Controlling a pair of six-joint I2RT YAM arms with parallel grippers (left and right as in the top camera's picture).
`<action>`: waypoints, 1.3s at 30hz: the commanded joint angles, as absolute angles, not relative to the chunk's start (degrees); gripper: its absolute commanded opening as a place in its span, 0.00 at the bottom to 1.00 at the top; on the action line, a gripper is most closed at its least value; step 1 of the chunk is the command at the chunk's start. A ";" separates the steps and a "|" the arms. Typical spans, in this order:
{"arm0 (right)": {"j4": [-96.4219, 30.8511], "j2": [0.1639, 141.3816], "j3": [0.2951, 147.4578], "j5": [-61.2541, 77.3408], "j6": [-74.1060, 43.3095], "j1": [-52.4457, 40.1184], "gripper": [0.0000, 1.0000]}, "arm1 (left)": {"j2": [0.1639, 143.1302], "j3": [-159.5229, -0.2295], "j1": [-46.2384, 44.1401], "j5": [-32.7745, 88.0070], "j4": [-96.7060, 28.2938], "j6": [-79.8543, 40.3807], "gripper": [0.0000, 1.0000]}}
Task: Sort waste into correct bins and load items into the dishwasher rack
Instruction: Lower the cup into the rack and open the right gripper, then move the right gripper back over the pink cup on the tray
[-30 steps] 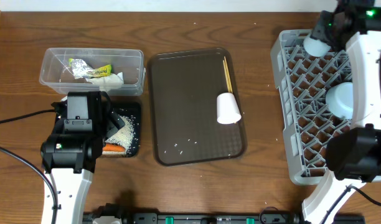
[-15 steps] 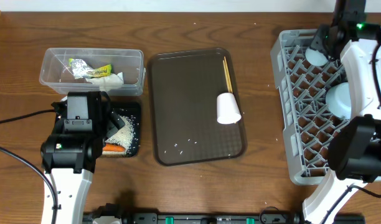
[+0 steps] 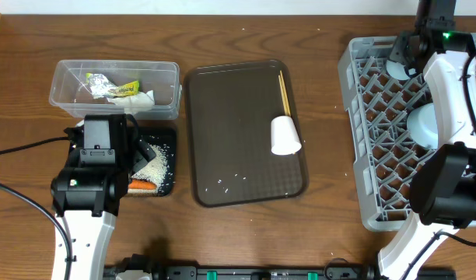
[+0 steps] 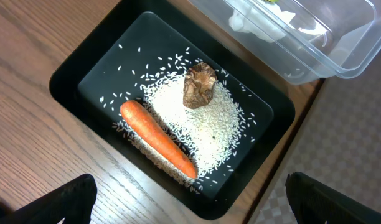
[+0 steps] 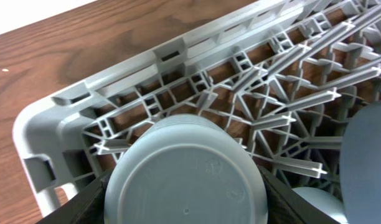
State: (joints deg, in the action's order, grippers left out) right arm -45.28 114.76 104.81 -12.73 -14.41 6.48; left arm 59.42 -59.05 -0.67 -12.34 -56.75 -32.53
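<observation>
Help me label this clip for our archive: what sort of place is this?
Probably a staged dish-clearing station on a wooden table: a grey dishwasher rack holding a light blue cup, a brown serving tray, and a black tray of food scraps.

my left arm (image 3: 90, 167) hides left half of black tray (image 3: 170, 144) overhead, clear tub (image 4: 340, 43) clipped at upper right on left wrist, light blue cup (image 5: 184, 186) cut by bottom edge

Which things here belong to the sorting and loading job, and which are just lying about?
Job: carrot, rice, food lump, black tray, wrapper, napkins, tub, white cup, chopsticks, blue cup, pale bowl, rack.
Lying about: brown tray.
</observation>
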 commanded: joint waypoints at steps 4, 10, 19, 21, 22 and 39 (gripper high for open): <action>-44.99 113.58 104.51 -10.41 -13.63 7.11 0.67 | 59.55 -58.98 -0.73 -12.47 -56.95 -32.16 0.98; -45.19 113.58 104.49 -10.04 -13.63 7.07 0.73 | 59.55 -58.98 -0.73 -12.47 -56.95 -32.16 0.98; -46.00 113.58 104.51 -9.91 -13.65 6.96 0.74 | 59.55 -58.98 -0.73 -12.47 -56.97 -32.16 0.98; -46.61 113.47 104.57 -8.62 -13.63 6.74 0.73 | 59.55 -58.98 -0.73 -12.47 -56.97 -32.16 0.98; -46.83 113.36 104.62 -7.22 -13.63 6.55 0.73 | 59.55 -58.98 -0.73 -12.47 -56.95 -32.14 0.98; -53.87 101.82 104.64 9.30 -9.37 -13.15 0.77 | 59.55 -58.98 -0.73 -12.47 -56.97 -32.16 0.98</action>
State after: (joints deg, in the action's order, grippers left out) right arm -51.83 103.55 104.57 7.92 -10.15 -9.85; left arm 59.42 -59.05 -0.67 -12.36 -56.71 -32.53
